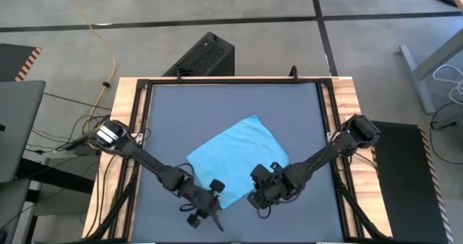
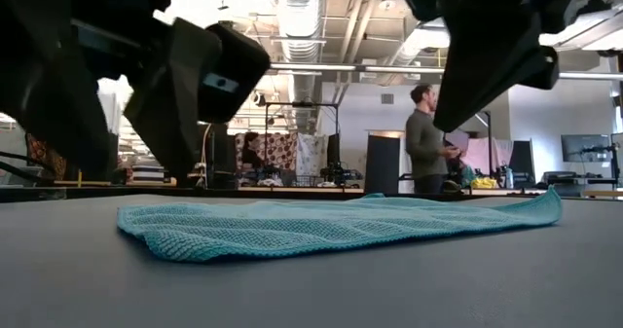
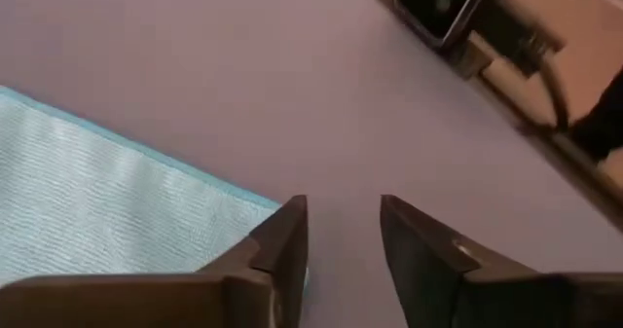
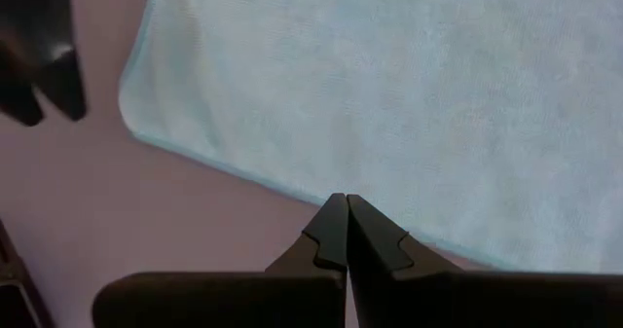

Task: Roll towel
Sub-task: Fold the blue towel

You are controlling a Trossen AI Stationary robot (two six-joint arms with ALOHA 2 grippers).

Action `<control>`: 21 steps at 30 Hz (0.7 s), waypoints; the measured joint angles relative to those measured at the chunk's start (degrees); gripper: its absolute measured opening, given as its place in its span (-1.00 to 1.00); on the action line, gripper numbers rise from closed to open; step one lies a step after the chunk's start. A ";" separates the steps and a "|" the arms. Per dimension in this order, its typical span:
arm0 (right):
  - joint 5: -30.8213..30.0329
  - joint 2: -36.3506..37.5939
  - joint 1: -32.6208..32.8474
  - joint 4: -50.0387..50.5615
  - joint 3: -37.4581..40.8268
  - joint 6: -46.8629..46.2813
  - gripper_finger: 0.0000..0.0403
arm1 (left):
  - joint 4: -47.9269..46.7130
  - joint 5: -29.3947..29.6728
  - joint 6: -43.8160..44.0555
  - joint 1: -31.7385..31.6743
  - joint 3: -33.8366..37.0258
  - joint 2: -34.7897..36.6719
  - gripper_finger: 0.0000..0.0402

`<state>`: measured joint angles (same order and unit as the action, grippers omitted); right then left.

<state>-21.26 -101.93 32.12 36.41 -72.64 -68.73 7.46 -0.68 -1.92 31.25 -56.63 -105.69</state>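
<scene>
Left end effector [image 3: 341,233] parted, empty | right end effector [image 4: 346,233] closed at towel [image 1: 239,161] edge

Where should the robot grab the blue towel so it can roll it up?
Probably the near edge of the towel, the one closest to both grippers. The towel lies flat and spread out, so that thin border is easiest to pinch, coming down from above. The left gripper hangs open beside that edge, over bare table. The right gripper is shut just above it.
</scene>
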 joint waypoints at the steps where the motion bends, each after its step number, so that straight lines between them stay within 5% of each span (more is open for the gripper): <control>1: -0.22 0.00 0.28 0.06 0.00 -0.34 -0.88 | -1.41 0.44 -0.48 0.09 -0.90 -0.68 -0.34; 11: -0.81 0.00 0.23 0.01 0.00 -0.18 -0.88 | -6.43 8.43 3.98 0.63 -2.07 -2.38 -0.32; 21: -0.48 5.03 -0.19 9.21 0.00 0.59 -0.88 | -7.06 8.76 6.19 0.63 -2.07 -2.38 -0.43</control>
<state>-21.73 -96.90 31.93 45.62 -72.64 -68.14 0.40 8.08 4.27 31.88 -58.70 -108.07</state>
